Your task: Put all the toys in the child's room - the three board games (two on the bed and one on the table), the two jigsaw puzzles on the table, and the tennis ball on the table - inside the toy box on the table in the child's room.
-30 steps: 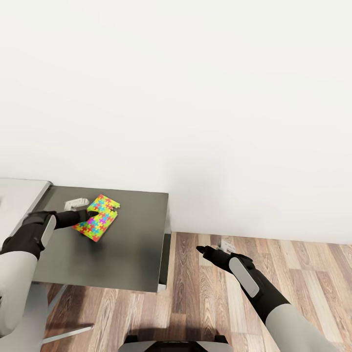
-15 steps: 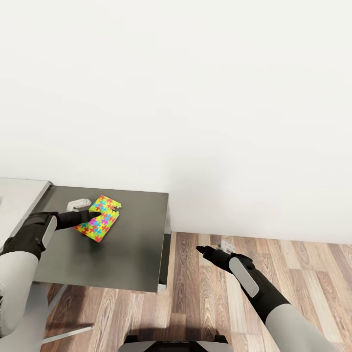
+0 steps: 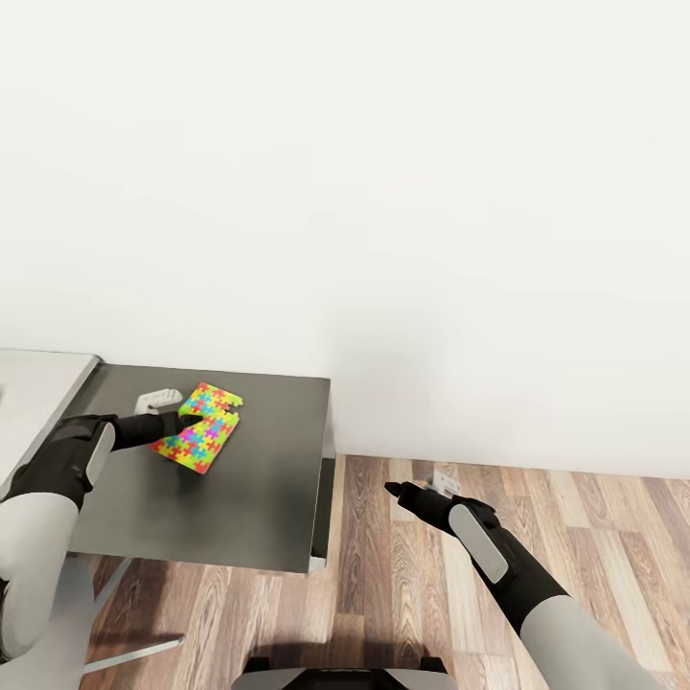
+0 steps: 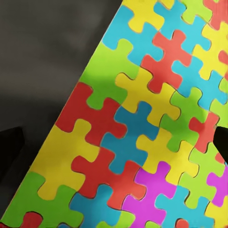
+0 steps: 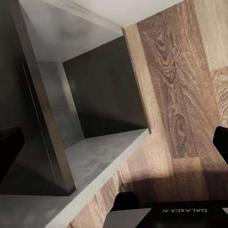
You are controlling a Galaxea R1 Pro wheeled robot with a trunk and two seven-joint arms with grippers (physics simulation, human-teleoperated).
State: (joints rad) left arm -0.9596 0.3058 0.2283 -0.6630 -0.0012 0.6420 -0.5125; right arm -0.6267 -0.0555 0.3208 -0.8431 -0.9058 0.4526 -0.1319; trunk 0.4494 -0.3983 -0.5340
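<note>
Your left gripper sits at the near-left edge of the jigsaw puzzle, its dark fingertips over the coloured board; whether they actually pinch it you cannot tell from the head view, and the left wrist view gives a close look at the puzzle with dark finger shapes at both sides (spread wide of each other); the puzzle is over the dark grey cabinet, beside the pale table; your right gripper hangs over the wood floor, touching nothing, fingers apart in the right wrist view.
</note>
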